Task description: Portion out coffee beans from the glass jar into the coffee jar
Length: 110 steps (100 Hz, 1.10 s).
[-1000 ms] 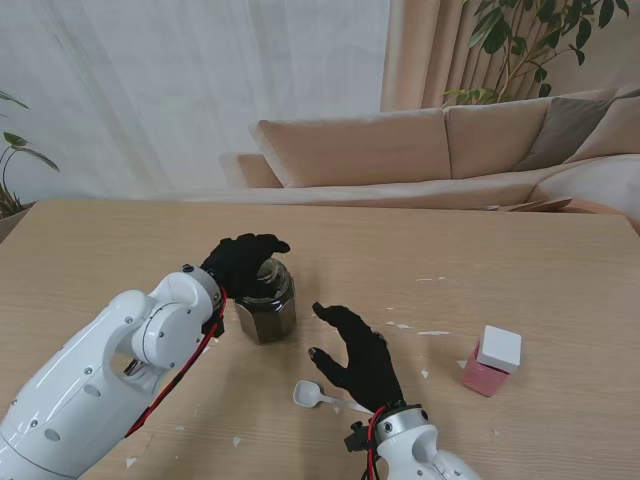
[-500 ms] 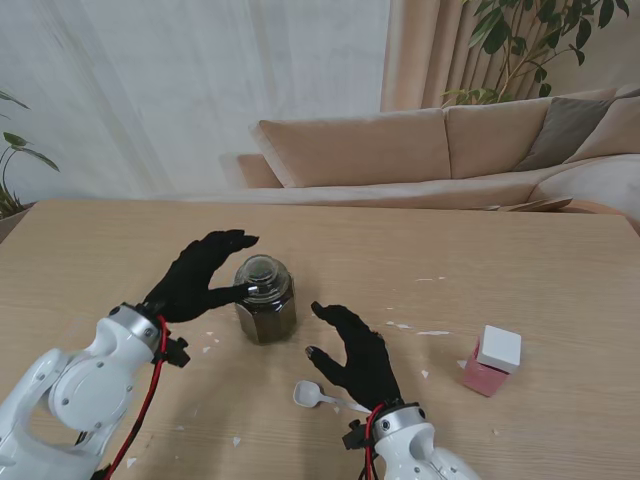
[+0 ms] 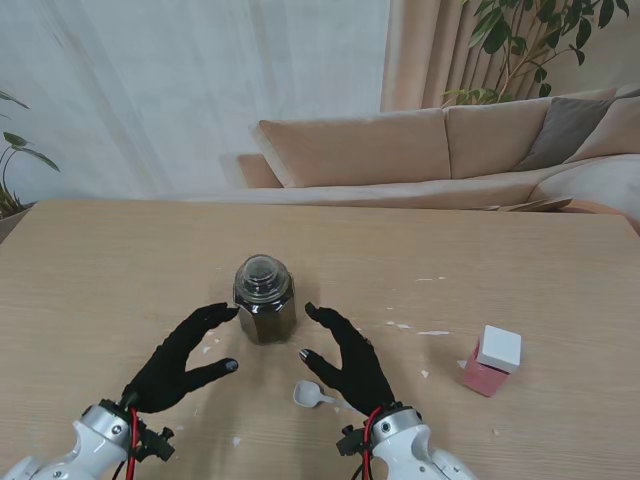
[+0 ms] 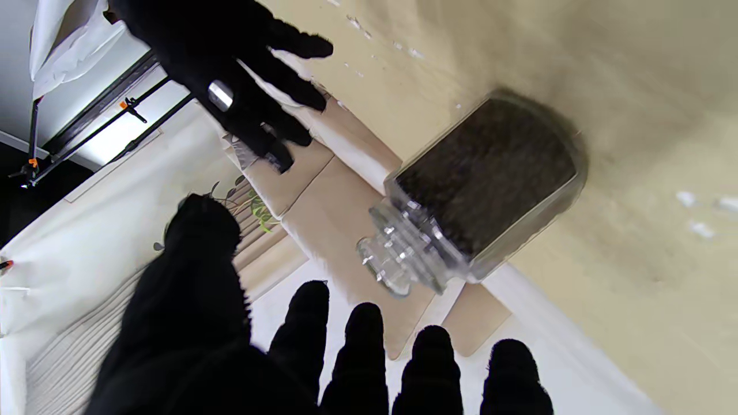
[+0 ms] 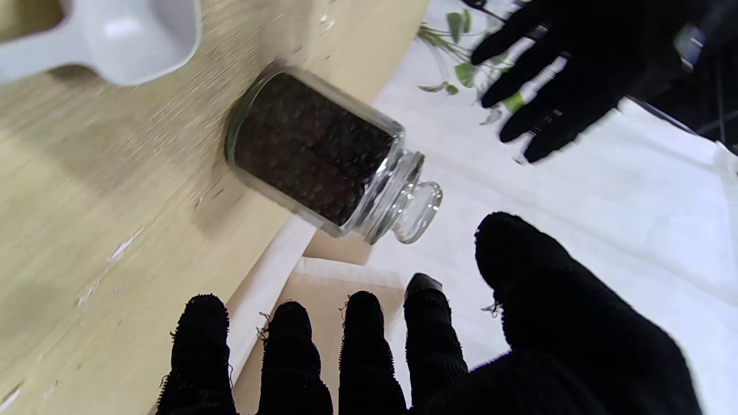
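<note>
A glass jar (image 3: 264, 300) full of dark coffee beans stands upright mid-table with its glass lid on; it also shows as the jar (image 4: 484, 184) in the left wrist view and the jar (image 5: 314, 153) in the right wrist view. My left hand (image 3: 188, 358) hovers nearer to me and left of the jar, fingers spread, holding nothing. My right hand (image 3: 345, 358) sits just right of the jar, fingers apart and empty. A white scoop (image 3: 312, 396) lies on the table by the right hand, its bowl (image 5: 138, 34) visible in the right wrist view.
A pink container with a white lid (image 3: 492, 361) stands at the right of the wooden table (image 3: 500, 260). Small white flecks dot the surface. A beige sofa (image 3: 420, 150) and plants lie beyond the far edge.
My left hand has come off the jar's lid and pulled back toward me, still well above the table on the left. The right hand has barely shifted. The jar stays put.
</note>
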### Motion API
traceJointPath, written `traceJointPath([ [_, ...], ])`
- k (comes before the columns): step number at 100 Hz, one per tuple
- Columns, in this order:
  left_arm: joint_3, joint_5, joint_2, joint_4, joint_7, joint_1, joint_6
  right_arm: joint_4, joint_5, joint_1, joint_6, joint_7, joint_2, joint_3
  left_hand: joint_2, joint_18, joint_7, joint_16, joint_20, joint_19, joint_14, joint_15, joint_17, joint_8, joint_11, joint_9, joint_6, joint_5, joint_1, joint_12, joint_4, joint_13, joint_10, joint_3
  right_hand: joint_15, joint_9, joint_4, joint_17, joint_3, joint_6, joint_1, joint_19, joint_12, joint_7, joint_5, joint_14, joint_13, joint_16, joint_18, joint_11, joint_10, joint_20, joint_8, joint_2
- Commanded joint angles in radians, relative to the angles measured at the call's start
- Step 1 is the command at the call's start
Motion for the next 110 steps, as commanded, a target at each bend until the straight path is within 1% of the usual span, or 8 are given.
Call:
traceJointPath([
  [1, 0.018, -0.019, -0.012, 0.021, -0.017, 0.032, 0.004, -0.001, -0.012, -0.011, 0.001, 0.03, 0.002, -0.002, 0.047, -0.042, -0.01, -0.014, -0.023, -0.023, -0.005, -0.016, -0.001, -0.012, 0.005, -0.007, -0.005, 0.013, 0.026, -0.012, 0.022, -0.025, -0.003, 0.0, -0.025, -0.031, 0.012, -0.02, 0.011, -0.046, 0.008, -0.038, -0.018, -0.007, -0.045, -0.068, -0.048, -0.029, -0.06, -0.033, -0.047, -0.016, -0.017, 0.024],
  [11, 0.044, -0.051, -0.016, 0.046, -0.003, 0.034, 0.004, 0.017, 0.004, -0.004, -0.016, 0.041, 0.003, -0.008, 0.052, -0.052, -0.005, -0.015, -0.035, -0.026, -0.016, -0.016, -0.001, -0.013, 0.001, -0.012, -0.012, 0.0, 0.028, -0.014, 0.02, -0.026, -0.011, 0.005, -0.036, -0.029, 0.007, -0.029, 0.011, -0.055, 0.001, -0.076, -0.025, 0.007, -0.059, -0.09, -0.058, -0.045, -0.092, -0.053, -0.06, -0.037, -0.03, 0.026],
  [22, 0.073, -0.067, -0.022, 0.079, 0.026, 0.023, -0.001, 0.045, 0.019, 0.007, -0.039, 0.046, 0.002, -0.018, 0.056, -0.07, 0.014, -0.049, -0.078, -0.039, -0.036, -0.032, 0.006, -0.015, -0.019, -0.018, -0.027, -0.03, 0.014, -0.023, 0.018, -0.024, -0.028, 0.012, -0.042, -0.03, -0.01, -0.042, -0.008, -0.059, -0.023, -0.114, -0.03, 0.017, -0.074, -0.106, -0.069, -0.056, -0.127, -0.068, -0.07, -0.062, -0.044, 0.03],
  [47, 0.129, -0.125, -0.037, 0.134, 0.081, -0.01, -0.036, 0.085, 0.038, 0.03, -0.07, 0.044, -0.002, -0.036, 0.067, -0.096, 0.028, -0.11, -0.136, -0.054, -0.062, -0.046, 0.014, -0.017, -0.071, -0.036, -0.044, -0.052, -0.018, -0.038, 0.01, -0.022, -0.057, 0.034, -0.043, -0.031, -0.037, -0.042, -0.046, -0.065, -0.054, -0.143, -0.031, 0.021, -0.079, -0.108, -0.078, -0.06, -0.132, -0.074, -0.078, -0.08, -0.054, 0.035],
  [72, 0.163, -0.22, -0.041, 0.17, 0.065, -0.049, -0.026, 0.079, 0.028, 0.024, -0.077, 0.046, 0.0, -0.032, 0.089, -0.118, 0.026, -0.144, -0.196, -0.073, -0.072, -0.052, 0.02, -0.023, -0.067, -0.032, -0.048, -0.048, -0.057, -0.032, 0.0, -0.024, -0.059, 0.046, -0.046, -0.028, -0.054, -0.042, -0.079, -0.072, -0.068, -0.156, -0.034, 0.019, -0.077, -0.114, -0.082, -0.061, -0.131, -0.079, -0.094, -0.082, -0.063, 0.042],
  [76, 0.158, -0.233, -0.037, 0.168, 0.045, -0.051, -0.024, 0.077, 0.022, 0.022, -0.078, 0.045, 0.001, -0.032, 0.1, -0.123, 0.02, -0.156, -0.209, -0.076, -0.077, -0.056, 0.021, -0.027, -0.105, -0.048, -0.054, -0.054, -0.064, -0.057, -0.001, -0.023, -0.068, 0.04, -0.047, -0.027, -0.055, -0.042, -0.083, -0.074, -0.069, -0.158, -0.034, 0.017, -0.075, -0.115, -0.083, -0.062, -0.131, -0.08, -0.097, -0.081, -0.065, 0.042],
  [85, 0.157, -0.231, -0.039, 0.165, 0.051, -0.051, -0.031, 0.073, 0.018, 0.022, -0.077, 0.045, 0.002, -0.032, 0.096, -0.116, 0.024, -0.159, -0.222, -0.074, -0.071, -0.05, 0.022, -0.025, -0.074, -0.032, -0.048, -0.041, -0.058, -0.024, 0.0, -0.022, -0.058, 0.037, -0.05, -0.027, -0.057, -0.042, -0.089, -0.075, -0.068, -0.162, -0.034, 0.012, -0.074, -0.119, -0.084, -0.062, -0.133, -0.081, -0.101, -0.081, -0.069, 0.043],
  [110, 0.157, -0.245, -0.035, 0.154, 0.034, -0.048, -0.032, 0.076, 0.0, 0.023, -0.079, 0.043, 0.004, -0.038, 0.096, -0.115, 0.021, -0.161, -0.236, -0.073, -0.077, -0.051, 0.021, -0.027, -0.064, -0.03, -0.049, -0.036, -0.05, -0.031, 0.001, -0.022, -0.057, 0.034, -0.052, -0.028, -0.057, -0.041, -0.1, -0.074, -0.065, -0.167, -0.034, 0.004, -0.072, -0.118, -0.082, -0.062, -0.132, -0.082, -0.102, -0.077, -0.076, 0.044],
])
